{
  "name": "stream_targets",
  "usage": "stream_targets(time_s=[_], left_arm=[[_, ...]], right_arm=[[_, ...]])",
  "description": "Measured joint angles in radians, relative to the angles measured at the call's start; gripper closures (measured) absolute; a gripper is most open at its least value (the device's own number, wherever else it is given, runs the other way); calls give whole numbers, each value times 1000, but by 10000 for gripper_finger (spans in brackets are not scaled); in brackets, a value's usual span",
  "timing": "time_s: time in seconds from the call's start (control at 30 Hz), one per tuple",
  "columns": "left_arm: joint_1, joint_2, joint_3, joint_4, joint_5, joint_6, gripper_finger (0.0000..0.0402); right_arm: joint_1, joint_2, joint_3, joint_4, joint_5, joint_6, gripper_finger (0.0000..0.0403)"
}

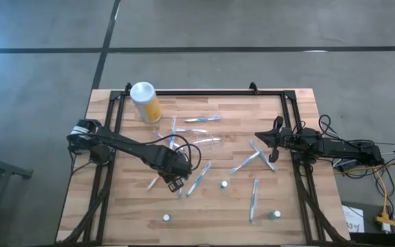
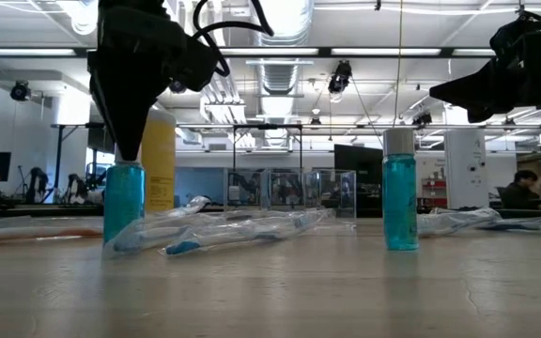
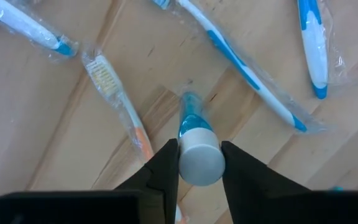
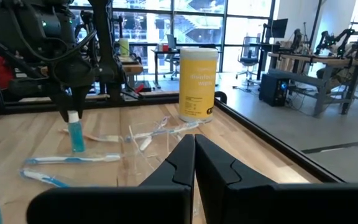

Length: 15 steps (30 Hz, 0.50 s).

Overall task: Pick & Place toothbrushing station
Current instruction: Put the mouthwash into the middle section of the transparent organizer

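Toothbrushing station (image 4: 143,149) clear in right wrist view; left pincer (image 3: 199,163) clamping capped blue bottle (image 3: 194,146).

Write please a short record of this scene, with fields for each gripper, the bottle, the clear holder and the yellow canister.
left gripper: above the table's middle left, fingers on both sides of the small blue bottle's white cap
small blue bottle: upright on the wood
right gripper: shut, empty, waiting at the right edge
clear holder: on the table near its middle, not held
yellow canister: upright, far left corner
wrapped toothbrushes: scattered on the table
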Motion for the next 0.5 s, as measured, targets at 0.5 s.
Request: stream_targets(time_s=[0.5], left_arm=[[5, -184, 10, -18, -87, 184, 304]], right_arm=[[0, 0, 0, 0, 0, -3, 394]])
